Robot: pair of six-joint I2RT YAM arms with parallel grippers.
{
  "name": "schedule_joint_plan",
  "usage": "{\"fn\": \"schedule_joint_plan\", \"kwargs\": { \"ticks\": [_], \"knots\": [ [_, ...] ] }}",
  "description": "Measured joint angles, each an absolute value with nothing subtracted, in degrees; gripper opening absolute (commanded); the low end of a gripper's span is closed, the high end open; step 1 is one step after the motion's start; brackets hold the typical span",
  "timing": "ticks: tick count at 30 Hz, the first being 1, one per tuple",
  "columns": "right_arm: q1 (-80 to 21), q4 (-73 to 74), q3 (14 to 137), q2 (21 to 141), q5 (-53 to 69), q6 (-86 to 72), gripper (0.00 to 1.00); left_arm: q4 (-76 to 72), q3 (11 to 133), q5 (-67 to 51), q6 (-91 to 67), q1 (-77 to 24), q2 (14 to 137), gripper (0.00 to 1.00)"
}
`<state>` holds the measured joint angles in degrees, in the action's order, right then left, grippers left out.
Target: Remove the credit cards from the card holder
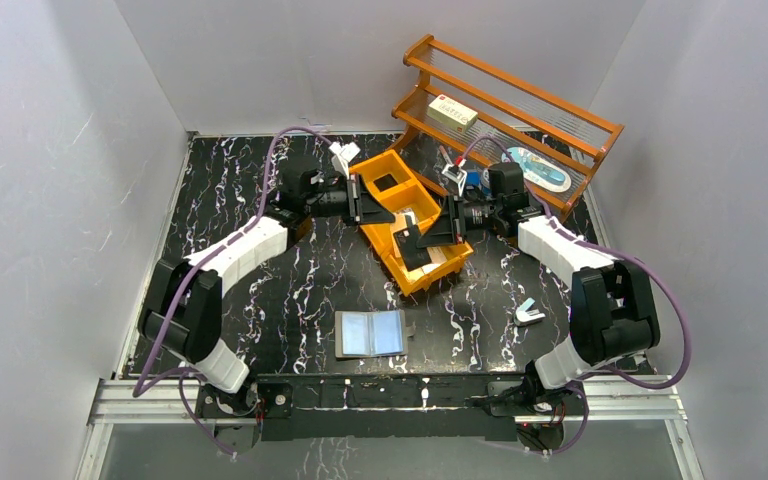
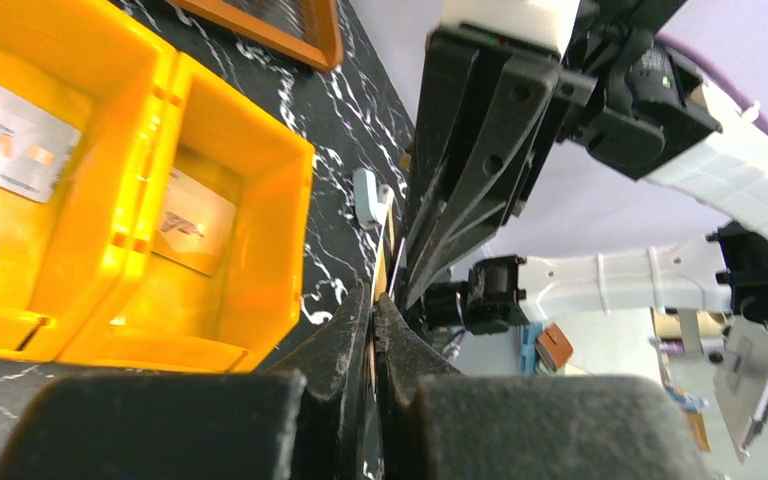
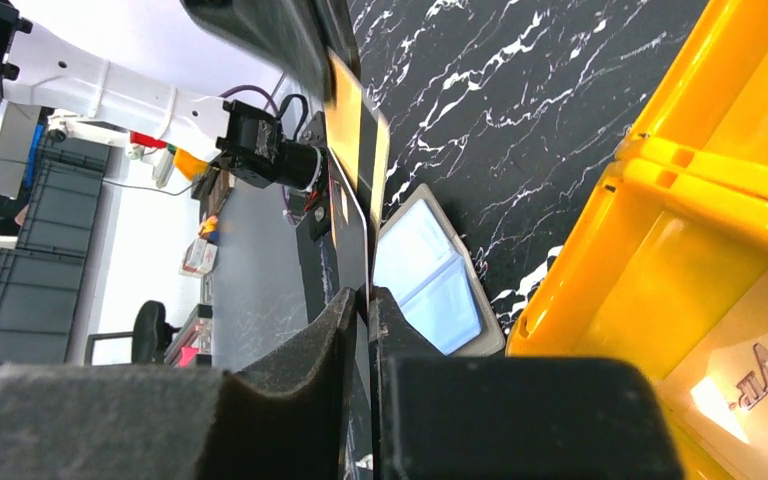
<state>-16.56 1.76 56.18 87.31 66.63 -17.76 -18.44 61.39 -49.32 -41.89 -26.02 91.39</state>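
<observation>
- Two robot arms reach in over a black marbled table and meet above an orange bin with three compartments.
- The left gripper has its jaws drawn down to a thin slit. The edge of a card is pinched in that slit.
- The right gripper comes from the opposite side, and its jaws are pressed narrow on a second, black card. The two sets of fingertips almost touch, nose to nose.
- The left gripper's card stands on edge between the two grippers. It is tan-orange with a black stripe and sits up off the table.
- The card holder lies open and flat on the table, pale blue lining upward. It is well apart from both sets of jaws, on the arm-base side of them. From the right wrist it shows on the table just past the fingertips and a little to their right.
- The bin sits right below both sets of jaws, between the two arms.
- A black card lies in the far compartment, close to the left gripper.
- A silvery card and a tan card lie flat in the two neighbouring compartments.
- Beyond the right gripper stands a wooden rack holding a cream box.
- A small white clip lies on the table near the right arm.
</observation>
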Motion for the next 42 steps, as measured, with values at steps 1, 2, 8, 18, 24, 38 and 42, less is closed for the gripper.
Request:
{"fn": "schedule_joint_plan", "kwargs": {
  "ticks": [1, 2, 8, 18, 24, 38, 42],
  "knots": [
    [-16.5, 1.8, 56.0, 87.4, 66.7, -17.7, 0.17, -18.4, 61.3, -48.9, -42.0, -25.6, 91.2, 0.0],
    [-16.4, 2.0, 55.5, 87.5, 66.7, -17.7, 0.17, -18.6, 61.3, -48.5, -42.0, -25.1, 91.1, 0.0],
    [-15.8, 4.3, 54.6, 88.1, 66.8, -17.3, 0.13, -19.4, 60.6, -46.5, -42.0, -24.0, 90.4, 0.0],
    [-14.5, 10.4, 54.6, 86.0, 60.5, -15.0, 0.1, -14.6, 59.6, -41.5, -40.1, -23.9, 89.8, 0.0],
    [-13.2, 12.7, 55.4, 80.3, 52.6, -14.9, 0.09, -17.6, 57.6, -41.5, -43.2, -24.3, 92.7, 0.0],
    [-12.8, 13.5, 59.2, 76.5, 41.9, -17.0, 0.08, -25.8, 57.5, -38.6, -49.8, -29.5, 102.9, 0.0],
    [-12.8, 13.7, 59.3, 75.7, 41.1, -17.0, 0.08, -27.4, 57.4, -36.0, -50.8, -30.8, 104.4, 0.0]
  ]
}}
